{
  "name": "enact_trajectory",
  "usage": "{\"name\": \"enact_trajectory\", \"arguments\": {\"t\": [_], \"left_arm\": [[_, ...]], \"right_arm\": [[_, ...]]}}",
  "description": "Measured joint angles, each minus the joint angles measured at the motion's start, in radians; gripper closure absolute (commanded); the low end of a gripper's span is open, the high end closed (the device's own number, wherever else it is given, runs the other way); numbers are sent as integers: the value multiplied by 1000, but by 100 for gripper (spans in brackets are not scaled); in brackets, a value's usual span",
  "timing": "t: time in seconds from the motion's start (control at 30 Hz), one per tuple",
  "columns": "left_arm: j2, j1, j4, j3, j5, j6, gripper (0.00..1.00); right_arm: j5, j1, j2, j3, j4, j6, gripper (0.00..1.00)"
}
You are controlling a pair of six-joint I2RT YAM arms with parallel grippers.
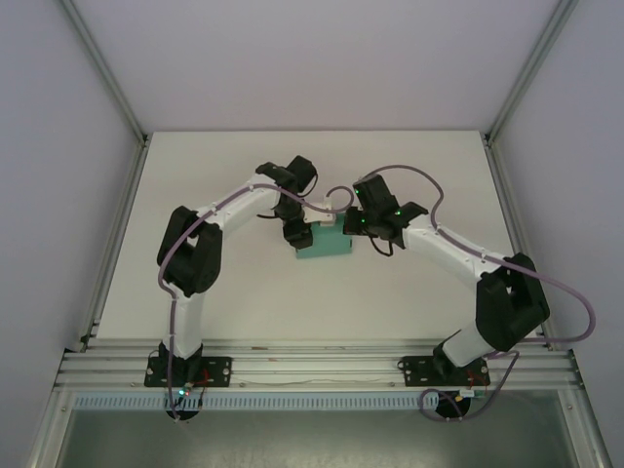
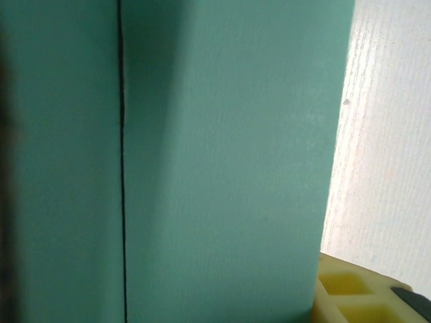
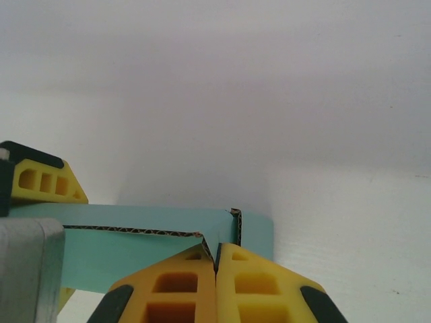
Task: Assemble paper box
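right gripper (image 3: 215,261) pinches the paper box (image 3: 128,259) wall on the surface (image 1: 244,288); left gripper (image 1: 296,234) sits beside it, half open.

a robotics lab test cell, shown by a bare white counter (image 1: 244,292) boxed in by plain pale walls (image 1: 322,58) and aluminium corner posts (image 1: 105,73), with two cabled white-and-black robot arms (image 1: 190,263), small green lights lit on them, bolted to a slotted aluminium rail (image 1: 312,369) along its near edge.
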Motion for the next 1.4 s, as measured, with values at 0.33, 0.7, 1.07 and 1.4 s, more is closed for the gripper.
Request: {"name": "enact_trajectory", "arguments": {"t": [0.33, 0.7, 1.07, 1.4], "left_arm": [[-17, 0, 38, -28, -2, 0, 51], [-18, 0, 57, -30, 0, -29, 38], [-188, 0, 225, -150, -16, -207, 0], [-474, 1, 384, -412, -237, -614, 21]], "right_arm": [[-2, -5, 0, -42, 52, -35, 100], [2, -5, -80, -250, 335, -154, 100], [22, 18, -80, -261, 360, -159, 100], [106, 61, -80, -261, 356, -129, 100]]}}
